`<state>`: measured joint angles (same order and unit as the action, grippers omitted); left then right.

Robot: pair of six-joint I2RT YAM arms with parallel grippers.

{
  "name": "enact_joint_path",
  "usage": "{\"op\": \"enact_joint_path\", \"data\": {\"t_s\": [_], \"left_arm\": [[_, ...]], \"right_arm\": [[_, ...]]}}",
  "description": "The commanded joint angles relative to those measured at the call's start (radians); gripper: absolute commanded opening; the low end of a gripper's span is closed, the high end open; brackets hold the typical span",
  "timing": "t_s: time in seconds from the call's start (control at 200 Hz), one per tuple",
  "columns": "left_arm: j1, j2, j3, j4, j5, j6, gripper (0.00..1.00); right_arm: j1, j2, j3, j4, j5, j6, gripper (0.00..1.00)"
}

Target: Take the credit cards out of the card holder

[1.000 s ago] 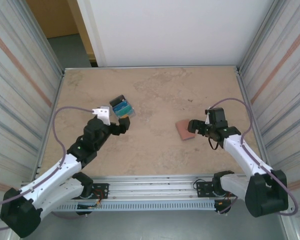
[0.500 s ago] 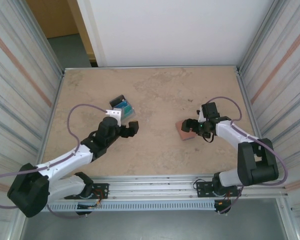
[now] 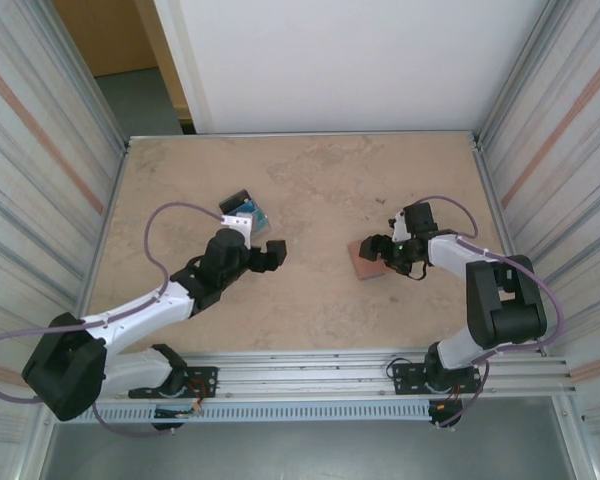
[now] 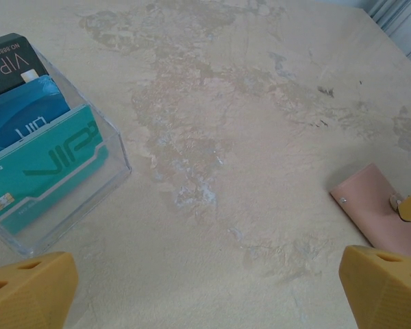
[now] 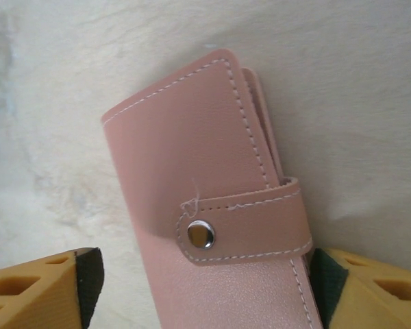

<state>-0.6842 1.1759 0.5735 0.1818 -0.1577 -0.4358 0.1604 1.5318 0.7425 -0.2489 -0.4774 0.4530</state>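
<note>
Salmon-pink stitched leather-like card holder (image 5: pixel 205 171) is laid folded flat at the right of the beige mottled stone-look table (image 3: pixel 320 180). It is straddled by the right gripper (image 3: pixel 377 251), its jaws held apart, unclamped. The left gripper (image 3: pixel 270 256) is spread wide beside a clear plastic box (image 4: pixel 120 162), in which teal, blue and black credit cards (image 4: pixel 44 171) are stood. The silver snap stud (image 5: pixel 201 234) is fastened.
</note>
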Motion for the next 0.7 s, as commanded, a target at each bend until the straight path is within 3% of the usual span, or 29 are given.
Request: {"op": "enact_joint_path", "data": {"t_s": [0.0, 0.416, 0.696], "left_arm": [[-0.011, 0.023, 0.042, -0.019, -0.010, -0.015, 0.99], [-0.029, 0.066, 0.078, -0.028, -0.032, -0.014, 0.99], [-0.032, 0.074, 0.091, -0.050, -0.046, -0.012, 0.99]], "right_arm": [[0.018, 0.005, -0.011, 0.026, -0.076, 0.048, 0.75], [0.042, 0.038, -0.046, 0.015, -0.018, 0.044, 0.62], [0.042, 0.066, -0.070, 0.065, -0.028, 0.059, 0.44]]}}
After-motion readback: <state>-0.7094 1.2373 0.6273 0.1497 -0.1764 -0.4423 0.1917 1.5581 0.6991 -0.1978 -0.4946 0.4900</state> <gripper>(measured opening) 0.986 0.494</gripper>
